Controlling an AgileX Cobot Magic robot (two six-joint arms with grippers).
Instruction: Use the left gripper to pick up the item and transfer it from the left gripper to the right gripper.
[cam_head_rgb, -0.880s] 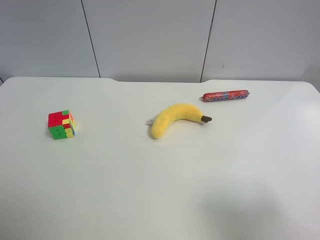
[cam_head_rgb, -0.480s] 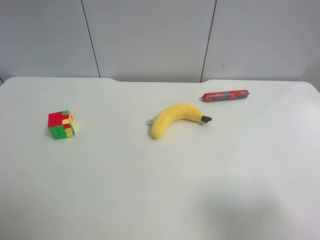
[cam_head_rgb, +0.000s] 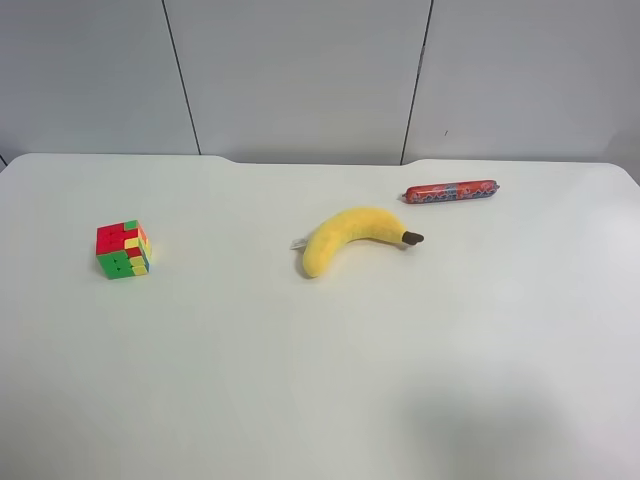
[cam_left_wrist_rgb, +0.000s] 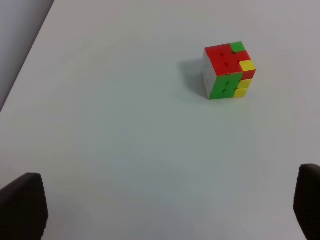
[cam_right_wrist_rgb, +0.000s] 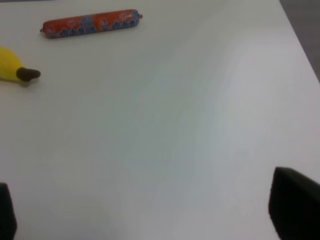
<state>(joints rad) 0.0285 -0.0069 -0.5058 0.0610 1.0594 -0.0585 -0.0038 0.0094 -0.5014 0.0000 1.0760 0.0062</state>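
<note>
The item, a small puzzle cube (cam_head_rgb: 123, 250) of red, green and yellow squares, rests on the white table at the exterior high view's left. No arm appears in that view. In the left wrist view the cube (cam_left_wrist_rgb: 229, 70) lies well ahead of my left gripper (cam_left_wrist_rgb: 165, 210). Only the two dark fingertips (cam_left_wrist_rgb: 22, 205) show, at the frame's corners, spread wide with bare table between them. My right gripper (cam_right_wrist_rgb: 150, 210) is likewise open over bare table, far from the cube.
A yellow plush banana (cam_head_rgb: 350, 238) lies mid-table, and its brown tip (cam_right_wrist_rgb: 27, 74) shows in the right wrist view. A thin red sausage stick (cam_head_rgb: 450, 191) (cam_right_wrist_rgb: 90, 23) lies behind it. The table's edge (cam_left_wrist_rgb: 25, 55) runs well away from the cube.
</note>
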